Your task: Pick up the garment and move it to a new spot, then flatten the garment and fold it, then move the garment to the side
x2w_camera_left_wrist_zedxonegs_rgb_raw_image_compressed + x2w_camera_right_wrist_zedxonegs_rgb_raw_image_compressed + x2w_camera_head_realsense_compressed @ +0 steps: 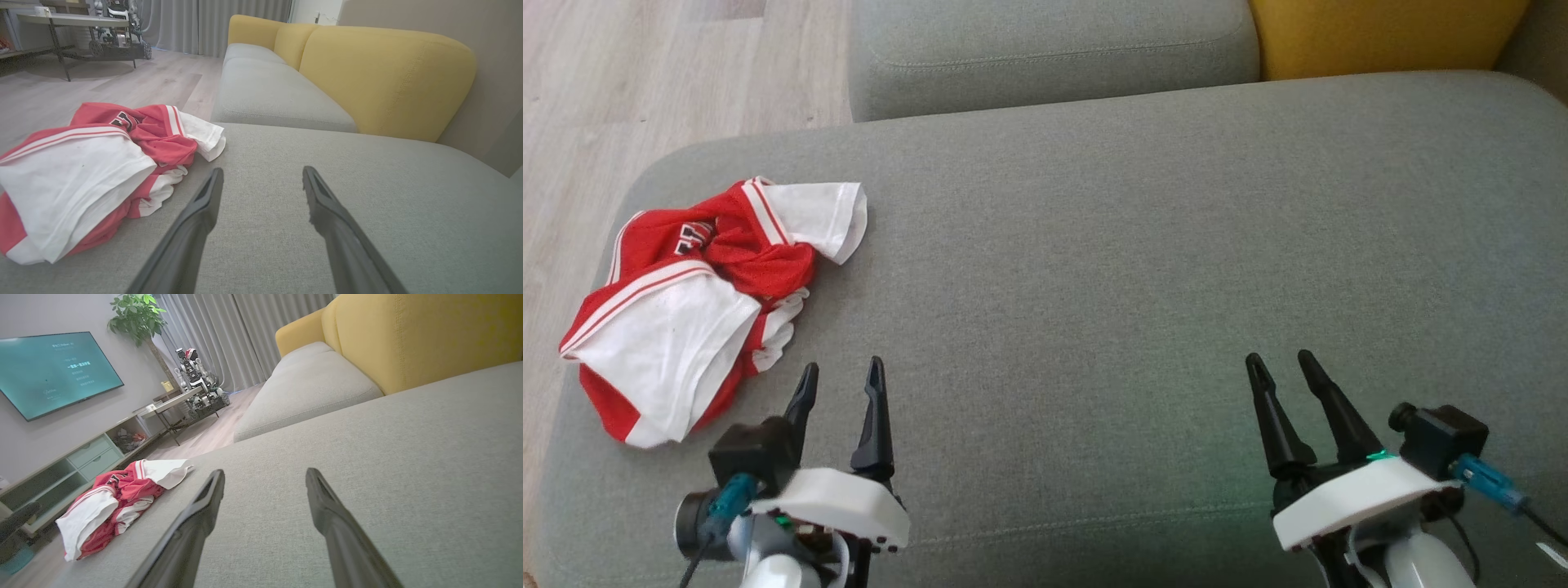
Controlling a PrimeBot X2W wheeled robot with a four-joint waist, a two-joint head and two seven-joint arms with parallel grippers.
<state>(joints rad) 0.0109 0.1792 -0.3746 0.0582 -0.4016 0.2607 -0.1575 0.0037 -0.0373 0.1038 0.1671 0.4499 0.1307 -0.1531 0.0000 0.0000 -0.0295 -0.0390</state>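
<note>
— lying where, that jersey (686,302)?
— it's sitting crumpled, red and white, at the left end of the grey sofa seat (1135,245), near the left gripper (842,364), which is hovering with jaws apart; the right gripper (1278,356) is hanging well away, also spread and empty
— handling how?
— i'm judging it light, floppy mesh, likely sliding a little; i'd be pinching the striped hem (637,290) nearest
— any writing?
— dark lettering (690,238) is showing on the red, folded over, unreadable
</note>
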